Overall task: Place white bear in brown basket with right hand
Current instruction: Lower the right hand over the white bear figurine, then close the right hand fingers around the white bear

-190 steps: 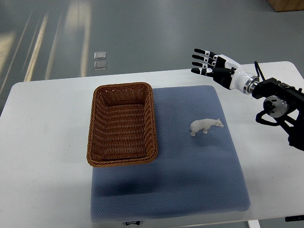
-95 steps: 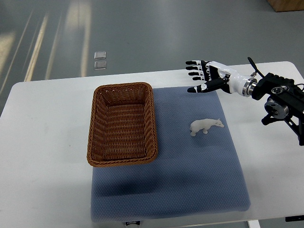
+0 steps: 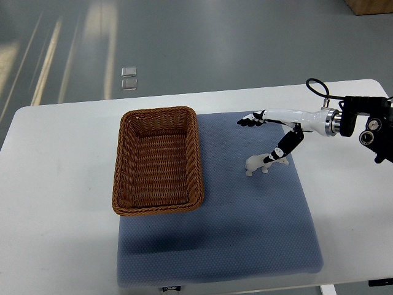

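A small white bear [image 3: 253, 164] stands on the blue mat [image 3: 245, 233], right of the brown wicker basket [image 3: 198, 153], which holds nothing. My right hand [image 3: 258, 140] reaches in from the right edge and hovers just above the bear, turned edge-on. Its fingers [image 3: 249, 120] stretch left past the bear's back, and the thumb [image 3: 284, 147] points down to the bear's middle. The hand is open and nothing is grasped. I cannot tell whether the thumb touches the bear.
The mat and basket lie on a white table [image 3: 55, 184] whose far edge runs behind the basket. My right forearm and wrist housing [image 3: 362, 123] sit over the table's right end. Grey floor lies beyond.
My right hand has come down and toward me from above the mat's far edge to just over the bear, rotating edge-on with the thumb lowered. The bear and basket have not moved.
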You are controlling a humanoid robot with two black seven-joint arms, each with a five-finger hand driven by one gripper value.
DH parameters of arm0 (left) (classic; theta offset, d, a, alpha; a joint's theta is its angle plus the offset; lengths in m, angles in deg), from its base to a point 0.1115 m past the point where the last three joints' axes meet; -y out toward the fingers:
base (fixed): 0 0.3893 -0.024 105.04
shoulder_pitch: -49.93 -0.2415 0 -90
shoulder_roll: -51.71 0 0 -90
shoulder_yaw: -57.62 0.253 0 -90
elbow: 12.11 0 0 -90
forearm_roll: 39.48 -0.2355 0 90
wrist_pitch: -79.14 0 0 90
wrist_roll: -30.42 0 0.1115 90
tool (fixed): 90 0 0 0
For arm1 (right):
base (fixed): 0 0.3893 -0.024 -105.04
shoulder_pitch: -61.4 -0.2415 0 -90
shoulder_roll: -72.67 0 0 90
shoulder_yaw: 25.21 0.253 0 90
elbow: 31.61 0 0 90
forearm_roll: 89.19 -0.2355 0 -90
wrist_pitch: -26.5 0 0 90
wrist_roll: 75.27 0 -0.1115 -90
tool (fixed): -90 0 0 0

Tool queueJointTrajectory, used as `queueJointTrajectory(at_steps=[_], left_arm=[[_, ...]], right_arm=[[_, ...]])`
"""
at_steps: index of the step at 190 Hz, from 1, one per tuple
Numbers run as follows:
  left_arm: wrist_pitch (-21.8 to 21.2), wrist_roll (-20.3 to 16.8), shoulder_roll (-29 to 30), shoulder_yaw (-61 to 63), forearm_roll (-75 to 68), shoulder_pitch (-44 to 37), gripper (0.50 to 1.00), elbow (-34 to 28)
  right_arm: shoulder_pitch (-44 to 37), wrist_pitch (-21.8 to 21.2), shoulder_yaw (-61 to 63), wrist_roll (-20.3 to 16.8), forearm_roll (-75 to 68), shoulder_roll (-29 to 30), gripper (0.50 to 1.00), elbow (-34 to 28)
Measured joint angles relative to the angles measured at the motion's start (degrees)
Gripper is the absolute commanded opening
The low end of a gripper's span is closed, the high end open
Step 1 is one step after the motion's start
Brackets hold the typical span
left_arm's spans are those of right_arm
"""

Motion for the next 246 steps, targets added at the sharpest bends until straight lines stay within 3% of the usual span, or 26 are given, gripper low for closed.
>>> queueJointTrajectory(at_steps=[43, 78, 115, 149, 191, 225, 246], left_arm=[[0.0, 0.0, 0.0, 0.0, 0.01, 0.0, 1.0, 0.0], [0.0, 0.0, 0.0, 0.0, 0.01, 0.0, 1.0, 0.0], [0.0, 0.0, 0.0, 0.0, -0.01, 0.0, 1.0, 0.0], [0.0, 0.0, 0.0, 0.0, -0.03, 0.01, 1.0, 0.0], [0.0, 0.0, 0.0, 0.0, -0.03, 0.01, 1.0, 0.0], [0.0, 0.0, 0.0, 0.0, -0.03, -0.02, 1.0, 0.0], [0.0, 0.0, 0.0, 0.0, -0.03, 0.0, 1.0, 0.0]], right_arm=[[-0.14, 0.85, -2.02, 0.08, 4.65, -0.85, 0.926, -2.39], [0.57, 4.29, -2.17, -0.07, 5.33, 0.6, 0.919, -1.89], [1.29, 7.23, -3.29, -0.24, 7.0, 1.5, 0.87, -1.15], [1.55, 7.81, -3.44, -0.27, 7.77, 1.62, 0.858, -0.47], [1.82, 7.88, -4.08, -0.27, 7.8, 1.98, 0.791, 0.27], [2.0, 7.87, -4.21, -0.27, 7.88, 2.0, 0.648, 0.4], [2.01, 7.85, -4.23, -0.27, 7.89, 2.0, 0.631, 0.41]])
